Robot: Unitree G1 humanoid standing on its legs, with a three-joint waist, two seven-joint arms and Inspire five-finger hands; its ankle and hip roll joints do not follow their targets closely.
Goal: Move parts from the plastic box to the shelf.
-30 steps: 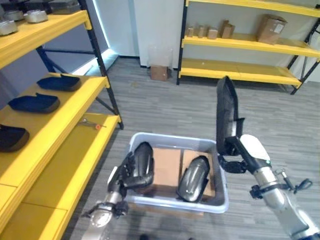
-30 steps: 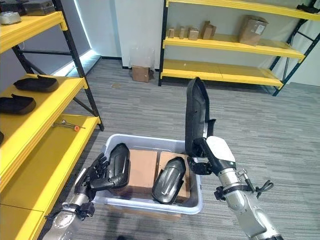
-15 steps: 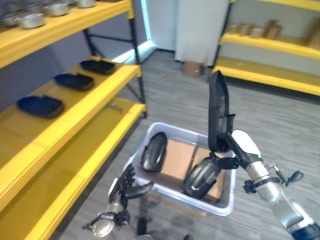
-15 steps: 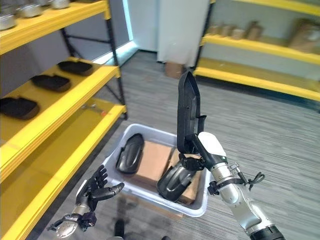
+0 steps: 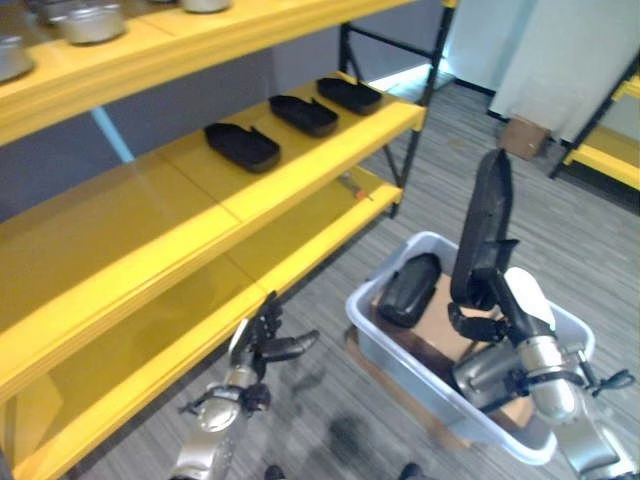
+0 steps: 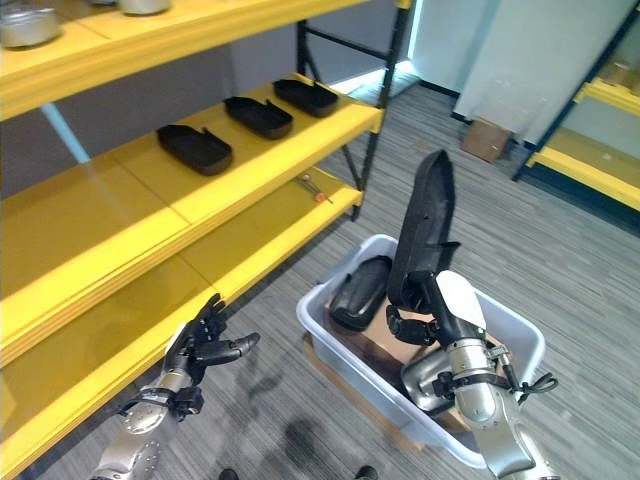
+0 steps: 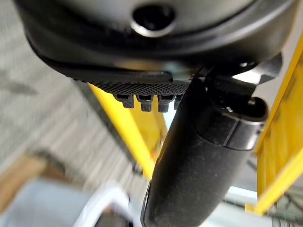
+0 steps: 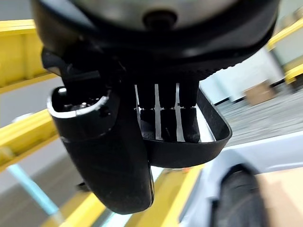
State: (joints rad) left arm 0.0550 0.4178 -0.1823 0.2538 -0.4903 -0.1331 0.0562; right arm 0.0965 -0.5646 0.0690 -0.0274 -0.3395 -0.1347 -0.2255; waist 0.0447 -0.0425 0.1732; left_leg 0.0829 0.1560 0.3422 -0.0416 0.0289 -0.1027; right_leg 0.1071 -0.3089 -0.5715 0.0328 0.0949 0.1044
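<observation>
My right hand [image 5: 490, 305] is shut on a long black moulded part [image 5: 487, 225], held upright above the grey plastic box [image 5: 400, 350]; its fingers [image 8: 163, 118] curl over the part's rim [image 8: 208, 144]. Two more black parts lie in the box, one at its far end [image 5: 408, 289] and one near my right wrist [image 5: 483, 371]. My left hand [image 6: 205, 345] hangs open and empty low beside the yellow shelf [image 5: 250, 200], fingers spread. Three black parts [image 5: 242, 146] [image 5: 305, 115] [image 5: 349, 94] sit in a row on the middle shelf board.
Brown cardboard [image 5: 440, 335] lines the box floor. A small tool with an orange tip [image 5: 355, 187] lies on the lower shelf board. Metal parts [image 5: 88, 20] stand on the top shelf. A cardboard box [image 5: 522, 136] sits on the grey floor behind.
The camera has swung left toward the yellow shelf. My right hand still holds the long part upright. My left hand stays open, now lower and nearer the shelf's lower board.
</observation>
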